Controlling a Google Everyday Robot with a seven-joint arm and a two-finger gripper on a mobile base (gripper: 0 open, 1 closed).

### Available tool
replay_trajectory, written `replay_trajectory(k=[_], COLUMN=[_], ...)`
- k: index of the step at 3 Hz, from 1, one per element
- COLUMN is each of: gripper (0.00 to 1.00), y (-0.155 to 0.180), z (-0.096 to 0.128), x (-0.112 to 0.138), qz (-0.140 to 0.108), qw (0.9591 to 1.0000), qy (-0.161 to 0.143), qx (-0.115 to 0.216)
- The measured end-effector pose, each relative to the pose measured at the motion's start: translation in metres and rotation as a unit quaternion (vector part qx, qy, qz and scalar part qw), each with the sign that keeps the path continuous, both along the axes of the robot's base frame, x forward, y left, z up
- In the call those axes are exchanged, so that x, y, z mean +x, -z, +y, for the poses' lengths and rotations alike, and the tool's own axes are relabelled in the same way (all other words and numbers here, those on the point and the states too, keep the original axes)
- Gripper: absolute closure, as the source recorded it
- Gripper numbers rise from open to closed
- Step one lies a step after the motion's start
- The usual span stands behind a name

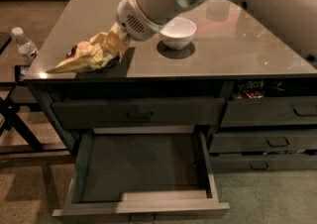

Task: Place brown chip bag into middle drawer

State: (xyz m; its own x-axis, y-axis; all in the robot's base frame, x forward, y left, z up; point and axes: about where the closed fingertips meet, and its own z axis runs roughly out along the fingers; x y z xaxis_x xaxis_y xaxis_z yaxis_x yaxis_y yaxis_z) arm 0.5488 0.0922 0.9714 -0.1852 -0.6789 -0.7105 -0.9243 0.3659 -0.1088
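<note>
The brown chip bag (91, 52) is pale yellow and crinkled with a dark patch. It hangs tilted just above the front-left corner of the glossy tabletop (223, 54), casting a shadow below it. My gripper (119, 37) is at the bag's right end and is shut on it, with the white wrist rising up and to the right. Below the counter, the middle drawer (143, 168) is pulled far out, and its grey inside is bare.
A white bowl (177, 32) stands on the tabletop right of the gripper. The top drawer (138, 114) is closed. A narrower drawer stack (270, 141) is at right, with packets showing above its top drawer. A water bottle (25, 45) stands on a low stand at left.
</note>
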Motion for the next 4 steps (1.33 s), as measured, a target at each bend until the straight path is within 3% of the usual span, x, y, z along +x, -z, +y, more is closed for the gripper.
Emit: replay_trajectory(k=[3,4], gripper=[1.0,1.0], y=[0.008,0.008], z=[-0.042,-0.042], x=[-0.111,-0.111], qz=[0.025,0.025], qw=[0.9961,0.9961], qy=[0.082,0.082], qx=[0.022,0.022])
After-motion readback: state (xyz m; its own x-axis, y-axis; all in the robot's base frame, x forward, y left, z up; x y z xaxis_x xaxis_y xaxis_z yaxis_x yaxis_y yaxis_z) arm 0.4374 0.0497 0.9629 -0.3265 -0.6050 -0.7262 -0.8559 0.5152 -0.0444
